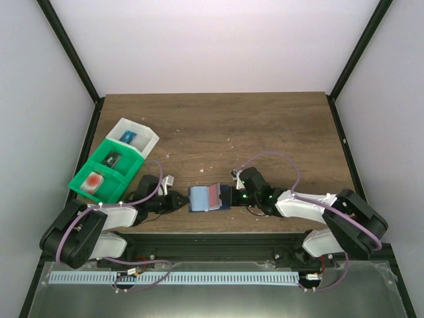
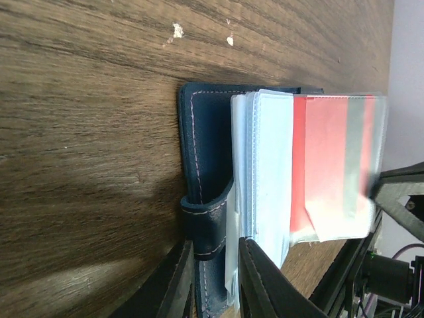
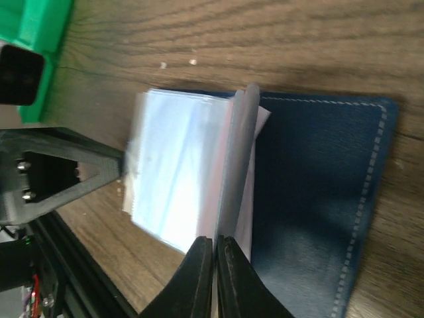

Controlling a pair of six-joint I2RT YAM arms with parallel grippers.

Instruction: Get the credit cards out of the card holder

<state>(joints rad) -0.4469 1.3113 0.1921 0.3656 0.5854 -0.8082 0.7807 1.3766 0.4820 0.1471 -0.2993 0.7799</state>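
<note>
The card holder is laid open at the table's near edge, long axis left to right. Its left panel is pinched by the left gripper. A clear sleeve bearing a red credit card is nipped by the right gripper, so a rightward pull seems favoured.

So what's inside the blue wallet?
The card holder lies open: clear plastic sleeves, and a red and white card showing through one of them. Whatever sits in the sleeves underneath is covered.
</note>
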